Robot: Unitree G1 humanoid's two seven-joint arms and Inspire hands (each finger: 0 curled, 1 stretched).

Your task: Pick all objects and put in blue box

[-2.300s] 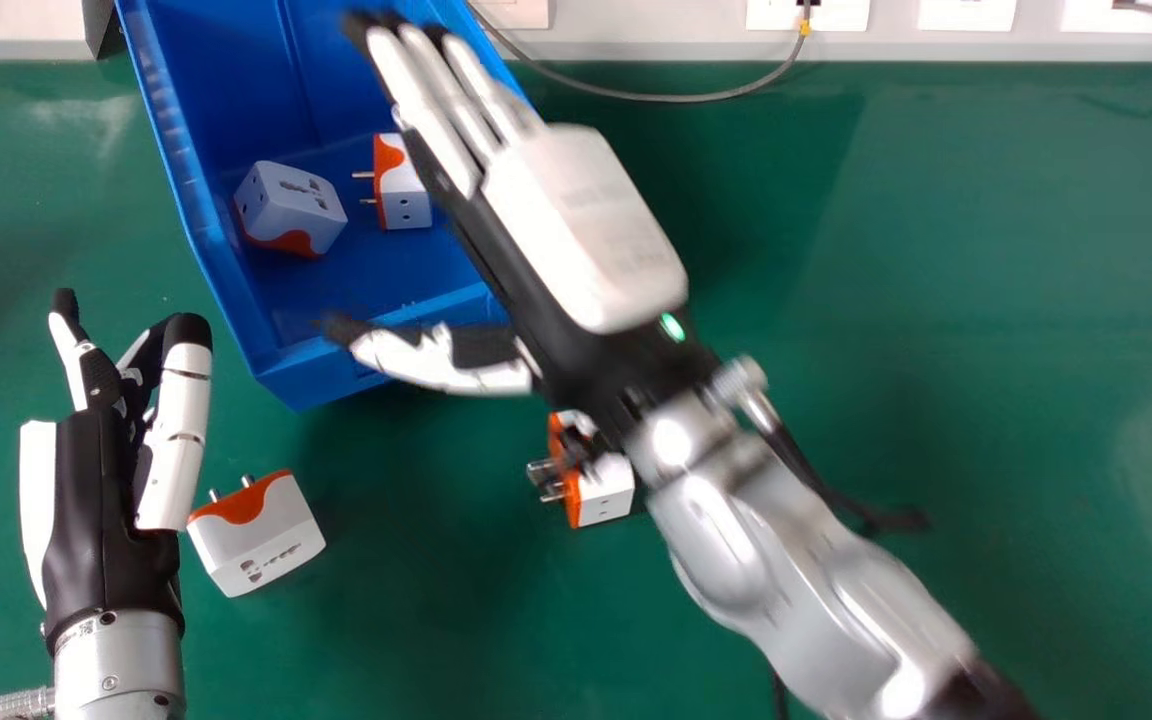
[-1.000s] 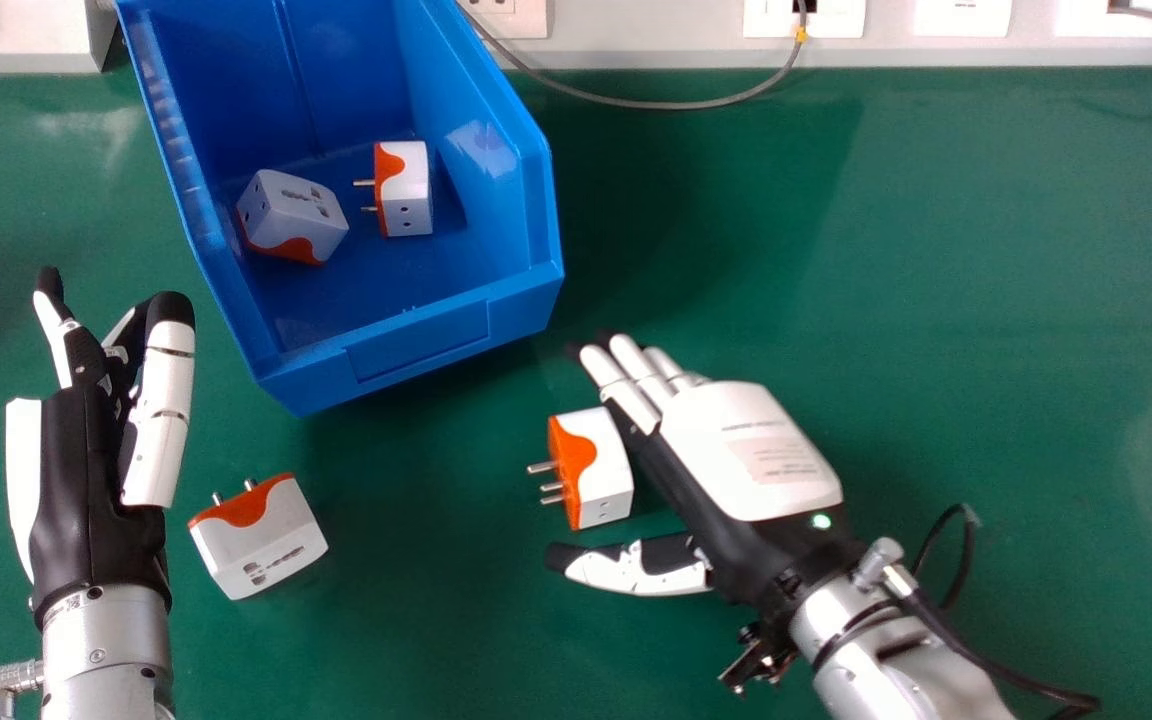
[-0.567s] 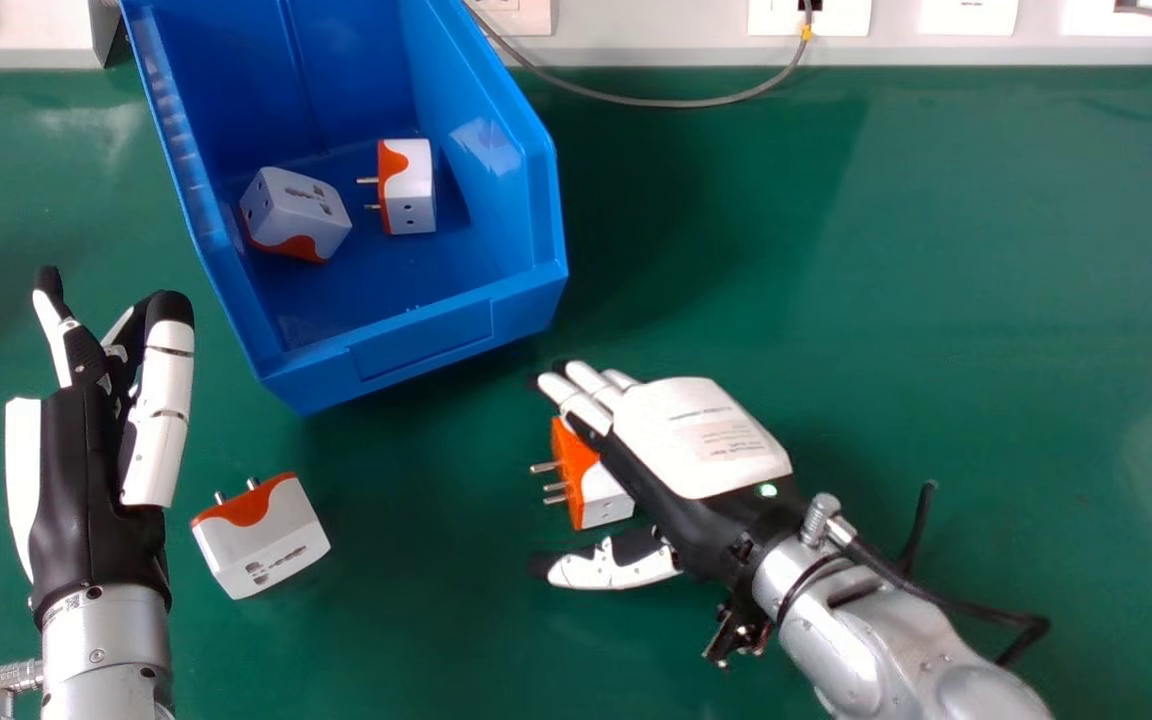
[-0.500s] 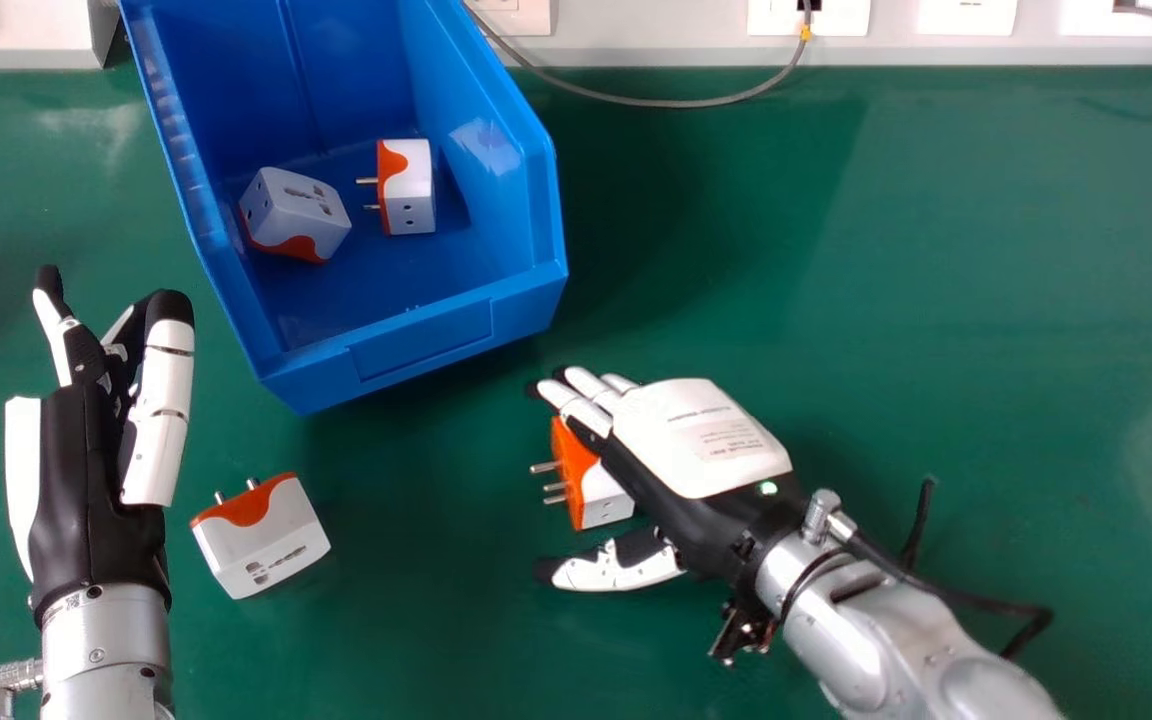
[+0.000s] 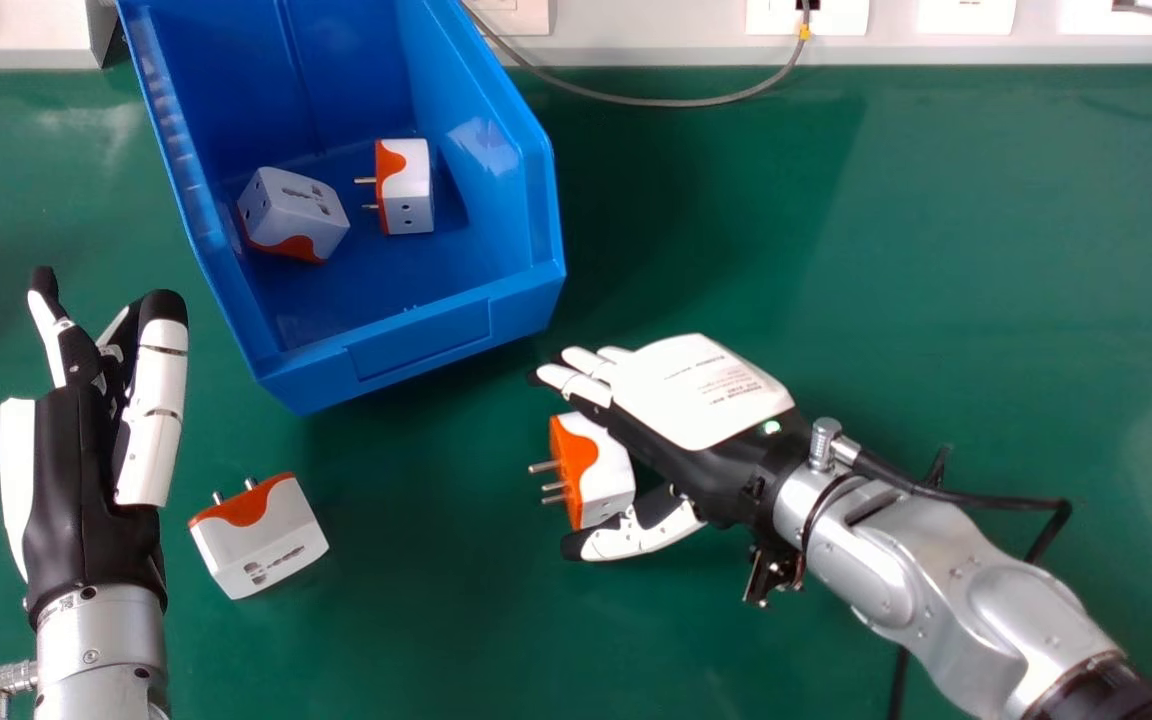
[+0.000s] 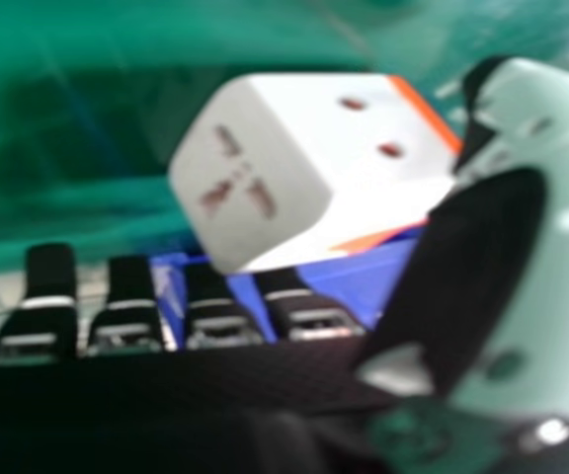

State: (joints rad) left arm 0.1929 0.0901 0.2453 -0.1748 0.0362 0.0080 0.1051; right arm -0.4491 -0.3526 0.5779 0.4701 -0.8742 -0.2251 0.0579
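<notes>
The right hand [image 5: 701,395] is open around a white-and-orange plug adapter [image 5: 604,470] on the green table, its straight fingers over the far side and its thumb by the near side. In the right hand view the adapter [image 6: 294,168] lies between those fingers and the thumb of the right hand [image 6: 462,276]; whether they touch it I cannot tell. A second adapter [image 5: 261,540] stands just right of the idle left hand [image 5: 86,480], which is open and holds nothing. Two more adapters, one tilted [image 5: 294,213] and one with sideways prongs [image 5: 406,187], lie inside the blue box [image 5: 421,340].
A grey cable [image 5: 671,101] loops onto the back of the table [image 5: 936,250] from a white panel [image 5: 636,45] with sockets. The box's near wall rises between its inside and the two adapters on the table.
From over the box, my right hand came down and back to the adapter on the table. Lately its back has tilted and its thumb has drawn in toward the adapter. My left hand barely shifted.
</notes>
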